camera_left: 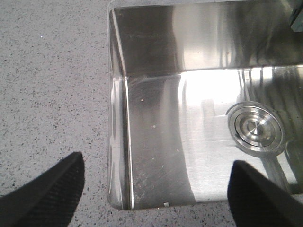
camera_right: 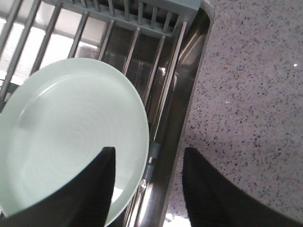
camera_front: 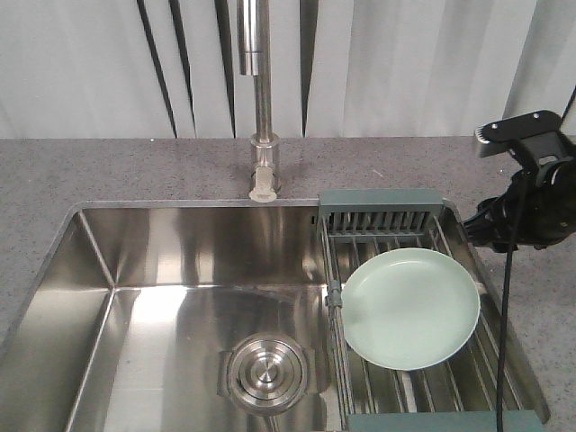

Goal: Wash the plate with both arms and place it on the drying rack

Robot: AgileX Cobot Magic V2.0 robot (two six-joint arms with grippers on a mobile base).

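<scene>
mint plate [camera_right: 66,137] lies on the drying rack [camera_right: 142,56]; right pincer [camera_right: 149,189] spread above, seemingly not touching

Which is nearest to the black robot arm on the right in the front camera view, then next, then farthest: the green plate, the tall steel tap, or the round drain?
1. Round pale mint-green plate: lying on the metal-bar drying rack, just left of the right gripper.
2. Tall steel tap: behind the sink, mid-frame.
3. Round steel drain: in the basin floor, lower left of the plate.
The tap and drain are close to call.

A speckled grey countertop [camera_front: 135,171] surrounds the steel sink [camera_front: 162,297], with a chrome faucet [camera_front: 262,108] behind it against pale wall panels [camera_front: 81,63].
</scene>
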